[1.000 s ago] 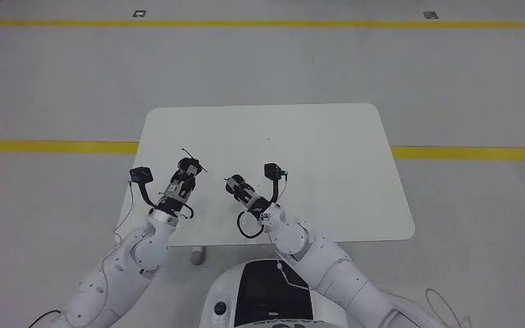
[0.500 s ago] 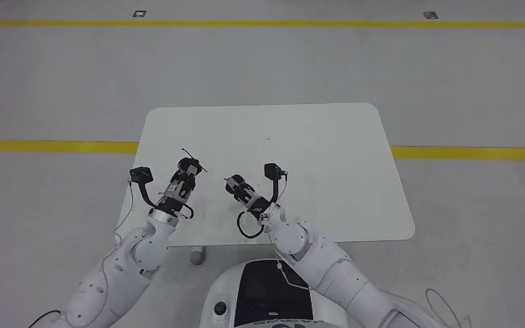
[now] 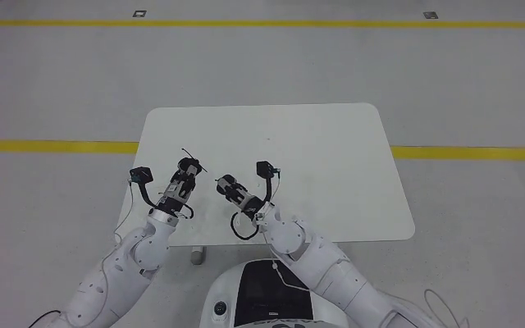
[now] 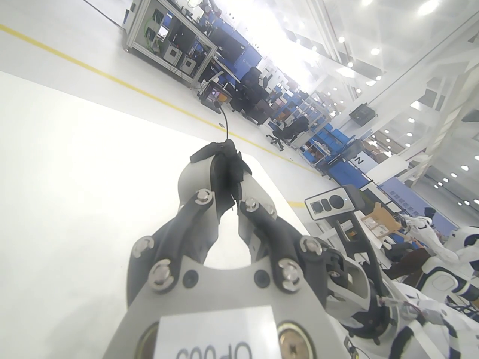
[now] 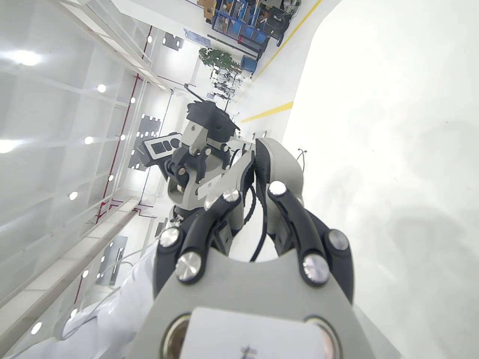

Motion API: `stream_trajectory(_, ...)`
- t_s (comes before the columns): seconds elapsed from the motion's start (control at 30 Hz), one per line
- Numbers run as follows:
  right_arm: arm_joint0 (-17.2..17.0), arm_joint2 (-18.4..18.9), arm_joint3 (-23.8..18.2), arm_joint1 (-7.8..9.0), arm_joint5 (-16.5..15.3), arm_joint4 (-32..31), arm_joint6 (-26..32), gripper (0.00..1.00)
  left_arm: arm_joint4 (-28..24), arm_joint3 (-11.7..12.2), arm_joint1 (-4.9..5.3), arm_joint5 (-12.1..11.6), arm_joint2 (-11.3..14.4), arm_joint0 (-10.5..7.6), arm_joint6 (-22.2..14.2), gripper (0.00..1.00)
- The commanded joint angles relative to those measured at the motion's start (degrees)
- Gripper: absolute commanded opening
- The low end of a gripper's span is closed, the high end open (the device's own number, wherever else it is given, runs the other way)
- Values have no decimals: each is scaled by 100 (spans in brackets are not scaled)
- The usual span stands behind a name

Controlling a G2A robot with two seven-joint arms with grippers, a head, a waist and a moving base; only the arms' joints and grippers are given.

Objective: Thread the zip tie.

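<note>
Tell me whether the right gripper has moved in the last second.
Yes. Against the still table, the right gripper has shifted sideways, closer to the left gripper.

Left arm (image 3: pixel 138 246): in from the near left, elbow bent, forearm slanting far and a touch right.
Left gripper (image 3: pixel 189 167): tips aimed far, fingers (image 4: pixel 202 173) pinched tight on the black zip tie (image 4: pixel 224 123), its thin tail poking out past the tips.
Right arm (image 3: pixel 305 246): in from the near right, forearm slanting far and left.
Right gripper (image 3: pixel 221 182): just right of the left one, not touching it, fingers (image 5: pixel 278 158) pressed together; anything between them can't be made out.
</note>
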Motion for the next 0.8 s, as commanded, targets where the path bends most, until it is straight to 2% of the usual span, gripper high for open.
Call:
stream_trajectory(0.0,48,-15,23,-24,34,-39,-33,0,0,0,0,0,0,0,0,0)
stream_trajectory(0.3,58,-19,22,-25,67,-173,-92,0,72,-30,-21,50,-2,11,-14,0)
stream_trajectory(0.5,-68,69,-105,-25,226,-219,-142,0,544,-153,-68,133,-20,167,283,0)
stream_trajectory(0.77,-148,160,-137,-44,264,-146,-102,0,760,-204,-142,309,-50,261,363,0)
